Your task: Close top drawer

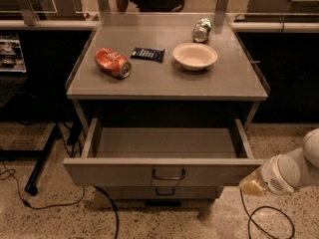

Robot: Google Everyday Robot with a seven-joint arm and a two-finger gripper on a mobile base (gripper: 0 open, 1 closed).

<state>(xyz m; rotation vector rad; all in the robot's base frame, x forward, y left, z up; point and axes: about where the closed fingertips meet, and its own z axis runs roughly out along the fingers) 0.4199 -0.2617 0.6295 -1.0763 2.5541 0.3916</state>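
One top drawer [109, 172] stands pulled mostly out, just left of the gripper [253, 185], its front's right end near the gripper's tip. The gripper sits low there, probably to push the front inward. Whether the gripper is spread or pressed together, I cannot tell.

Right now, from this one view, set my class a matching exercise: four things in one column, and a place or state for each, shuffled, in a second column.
Things:
1 top drawer
2 orange can
3 bowl
4 gripper

Places or states:
A on its side, left on the cabinet top
B by the drawer front's right end
C pulled out, open
D upright, right of the dark packet

Pairs: 1-C, 2-A, 3-D, 4-B.
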